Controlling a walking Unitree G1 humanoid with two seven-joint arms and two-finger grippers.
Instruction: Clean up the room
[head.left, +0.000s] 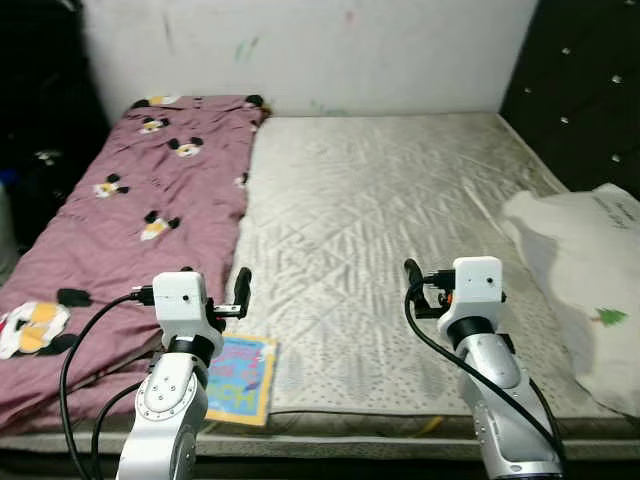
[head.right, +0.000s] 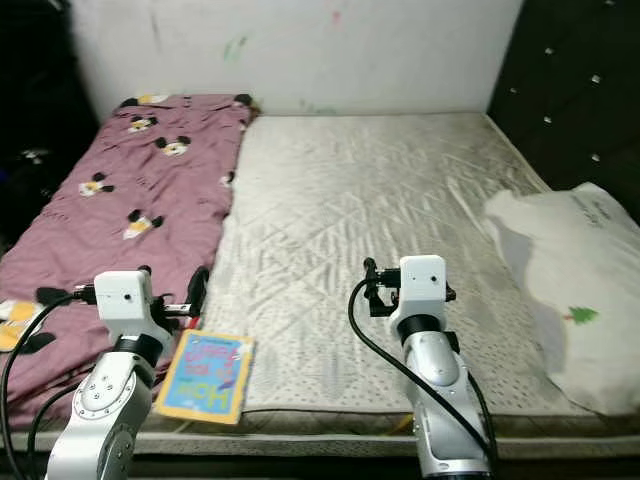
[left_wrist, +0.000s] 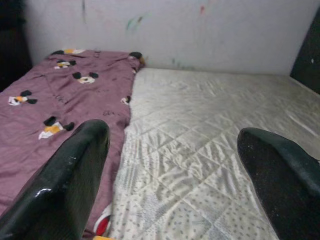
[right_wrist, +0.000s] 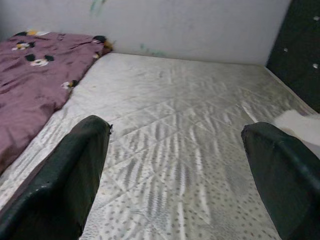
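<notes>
A bare quilted white mattress (head.left: 380, 210) lies before me. A purple blanket (head.left: 140, 210) printed with cartoon mice covers its left side. A white pillow (head.left: 585, 270) with a small green tree print rests at the right edge. A colourful children's book (head.left: 240, 378) lies flat at the front edge, just right of my left arm. My left gripper (left_wrist: 172, 132) is held up over the front left of the bed, open, nothing between its fingers. My right gripper (right_wrist: 175, 127) hovers over the front middle of the mattress, open and empty too.
A white wall (head.left: 320, 50) with faint scribbles closes off the far side of the bed. A dark tufted headboard (head.left: 590, 90) stands along the right. Dark clutter (head.left: 40, 160) sits in shadow to the left of the bed.
</notes>
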